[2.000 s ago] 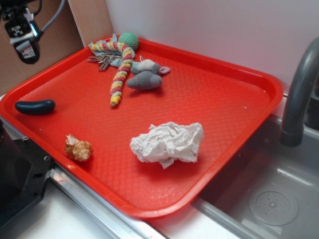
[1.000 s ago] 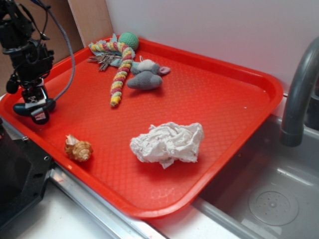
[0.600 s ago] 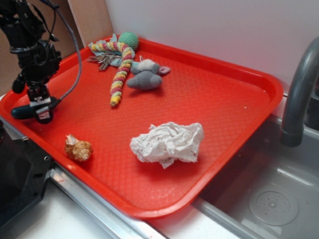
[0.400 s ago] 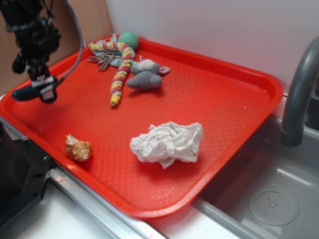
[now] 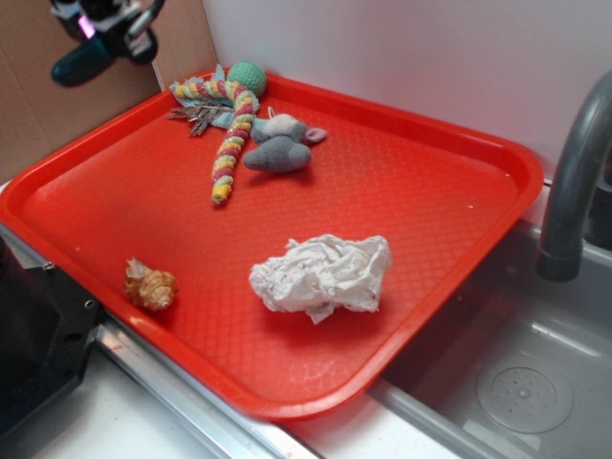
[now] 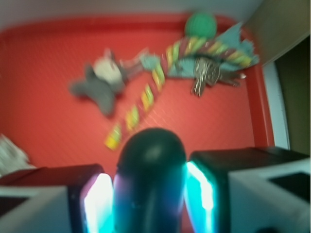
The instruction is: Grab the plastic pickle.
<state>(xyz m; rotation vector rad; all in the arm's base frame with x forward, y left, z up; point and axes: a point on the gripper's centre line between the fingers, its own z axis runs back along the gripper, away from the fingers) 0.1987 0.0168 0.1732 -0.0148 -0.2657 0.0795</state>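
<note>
Only a small part of the robot was seen in the exterior view: the end effector [image 5: 105,33] at the top left edge of the frame, made up of black parts with pale white patches and a small pink-magenta glow on one face. Its shape there was blurred, and no cables or screws could be made out. In the wrist view, two blocky black fingers [image 6: 48,199] were shown, each backed by a light grey or white body. Their inner faces were lit brightly, white with a violet tinge on one and cyan on the other.
</note>
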